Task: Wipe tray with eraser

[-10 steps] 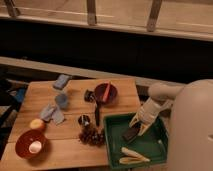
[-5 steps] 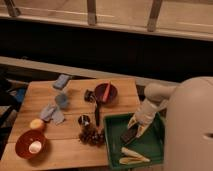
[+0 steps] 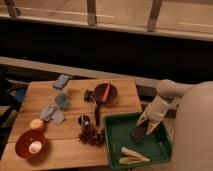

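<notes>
The dark-green tray (image 3: 116, 142) sits at the table's front right corner. My gripper (image 3: 142, 125) reaches down into it from the right, over the tray's middle right part. The small dark eraser (image 3: 138, 131) is at the fingertips, resting on or just above the tray floor. Pale yellowish sticks (image 3: 131, 155) lie at the tray's front.
A reddish-brown bowl (image 3: 106, 92) with utensils stands behind the tray. Another bowl (image 3: 31, 145) holds a pale object at front left. A blue block (image 3: 62, 81), bluish cloths (image 3: 54, 112), a yellow ball (image 3: 36, 124), a small cup (image 3: 84, 120) and a dark cluster (image 3: 92, 136) lie on the wooden table (image 3: 65, 152).
The gripper with the eraser has shifted slightly along the tray floor, a little toward the tray's back right; the other objects have not moved.
</notes>
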### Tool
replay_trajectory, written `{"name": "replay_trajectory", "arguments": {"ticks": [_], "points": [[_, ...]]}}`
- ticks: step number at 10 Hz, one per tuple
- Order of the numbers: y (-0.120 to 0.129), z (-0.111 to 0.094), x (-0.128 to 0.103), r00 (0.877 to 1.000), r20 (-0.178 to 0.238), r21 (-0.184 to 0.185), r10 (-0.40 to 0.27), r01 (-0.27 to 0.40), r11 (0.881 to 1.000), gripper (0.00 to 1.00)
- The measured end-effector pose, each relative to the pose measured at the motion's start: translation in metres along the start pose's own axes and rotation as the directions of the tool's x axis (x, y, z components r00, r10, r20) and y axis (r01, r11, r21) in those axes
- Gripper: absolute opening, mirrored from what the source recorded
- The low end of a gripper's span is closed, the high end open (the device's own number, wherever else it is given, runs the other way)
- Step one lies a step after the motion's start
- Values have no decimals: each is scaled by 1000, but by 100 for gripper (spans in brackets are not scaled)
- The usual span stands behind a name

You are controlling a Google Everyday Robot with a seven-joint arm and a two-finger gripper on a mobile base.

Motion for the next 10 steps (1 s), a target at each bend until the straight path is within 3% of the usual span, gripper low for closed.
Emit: {"name": "replay_trajectory", "arguments": {"ticks": [3, 6, 10], "points": [[36, 9, 27, 998, -5, 4, -68, 68, 998, 0], [59, 26, 45, 998, -12, 27, -58, 59, 998, 0], [34, 24, 31, 1000, 22, 56, 2, -3, 998, 0]]}}
